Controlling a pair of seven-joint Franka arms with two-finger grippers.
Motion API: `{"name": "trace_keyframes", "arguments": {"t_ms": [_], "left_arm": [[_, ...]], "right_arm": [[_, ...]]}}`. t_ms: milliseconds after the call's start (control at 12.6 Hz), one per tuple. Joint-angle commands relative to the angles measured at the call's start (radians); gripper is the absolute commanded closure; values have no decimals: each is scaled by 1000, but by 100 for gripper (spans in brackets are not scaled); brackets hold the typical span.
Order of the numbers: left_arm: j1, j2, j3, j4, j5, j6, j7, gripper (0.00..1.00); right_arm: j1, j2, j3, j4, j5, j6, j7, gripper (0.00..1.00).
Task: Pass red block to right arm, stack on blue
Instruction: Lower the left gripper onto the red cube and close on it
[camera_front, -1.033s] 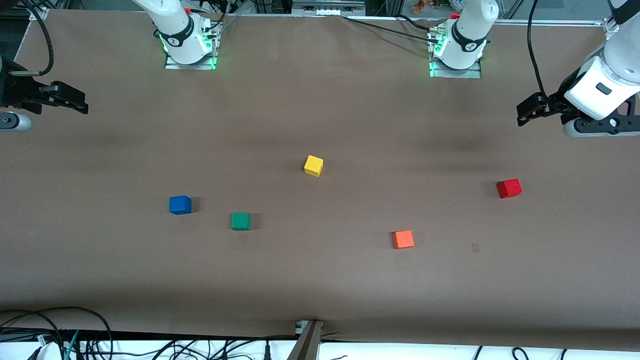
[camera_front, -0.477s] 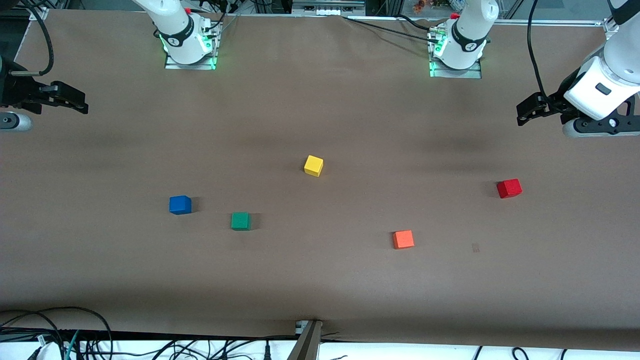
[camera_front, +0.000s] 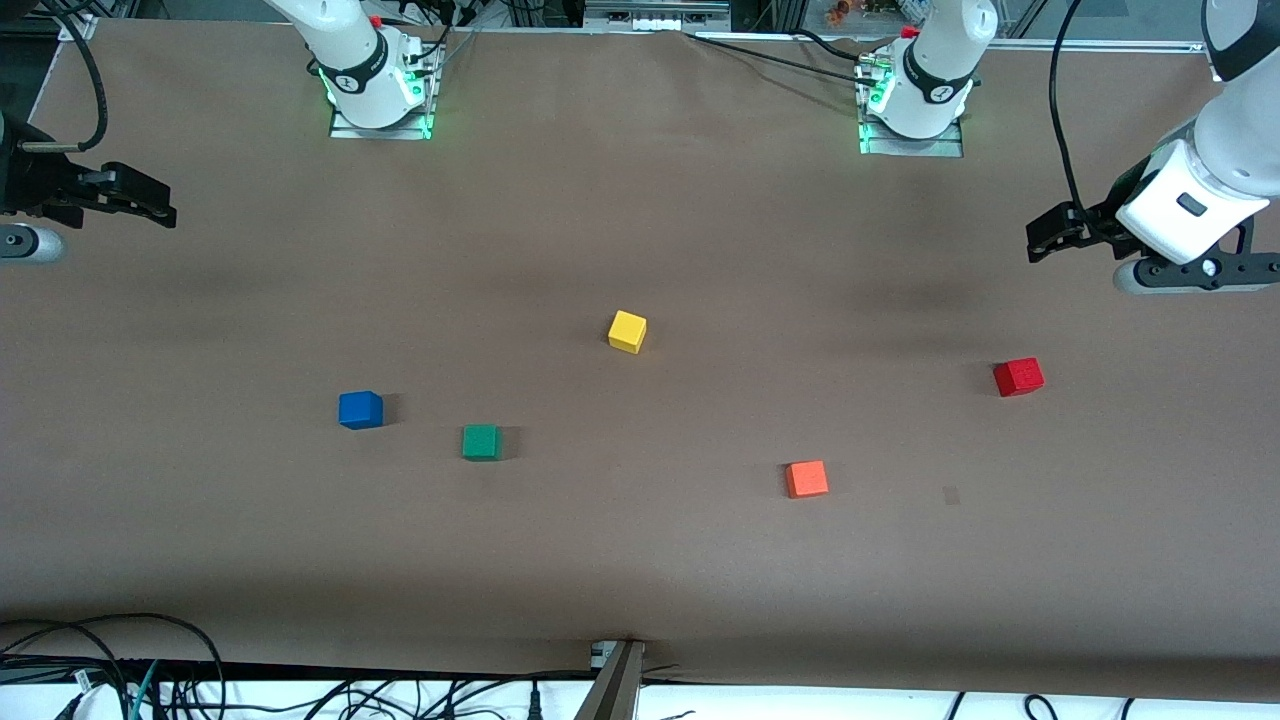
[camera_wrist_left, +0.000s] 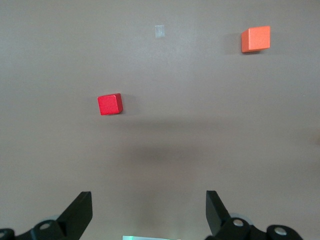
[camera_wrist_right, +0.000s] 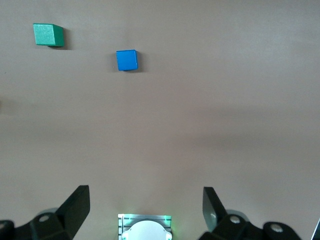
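The red block (camera_front: 1018, 377) sits on the brown table near the left arm's end; it also shows in the left wrist view (camera_wrist_left: 109, 104). The blue cube (camera_front: 360, 410) sits toward the right arm's end and shows in the right wrist view (camera_wrist_right: 127, 60). My left gripper (camera_front: 1042, 240) hangs open and empty above the table at its arm's end, apart from the red block; its jaws stand wide in the left wrist view (camera_wrist_left: 149, 212). My right gripper (camera_front: 158, 208) waits open and empty above the table's right-arm end, with wide jaws in its wrist view (camera_wrist_right: 146, 210).
A green cube (camera_front: 481, 442) lies beside the blue one, a yellow cube (camera_front: 627, 331) mid-table, an orange cube (camera_front: 806, 479) nearer the front camera than the red block. The arm bases (camera_front: 375, 90) (camera_front: 912, 100) stand along the table's back edge. Cables hang at the front edge.
My left gripper and wrist have shifted a little toward the red block. The right arm and all cubes have not moved.
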Motion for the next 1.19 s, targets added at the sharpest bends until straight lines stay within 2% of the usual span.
{"name": "trace_keyframes", "arguments": {"t_ms": [0,238,397,636,715,953,1112], "left_arm": [[7,22,7,37,-7,-23,17,0],[9,62,13,11,2,3,17,0],[27,155,13,-9,100,87,17,0],[81,242,13,-55,131,216,44,0],[89,246,13,-102,131,278,53,0],[136,239,8,-337,132,572,57,0],[164,248,8,-438,132,734,83,0]], "right_arm": [[-4,-9,6,-7,-7,0,-15,0],[-5,-9,6,-7,-7,0,-15,0],[-7,-9,6,-6,-7,0,-15,0],[-8,-9,6,-7,-7,0,-15,0],[-8,-9,6,-7,-7,0,-17,0],[-2,-9,6,-6,-5,0,-15,0],[1,-9,9,-7,-5,2,-14,0]]}}
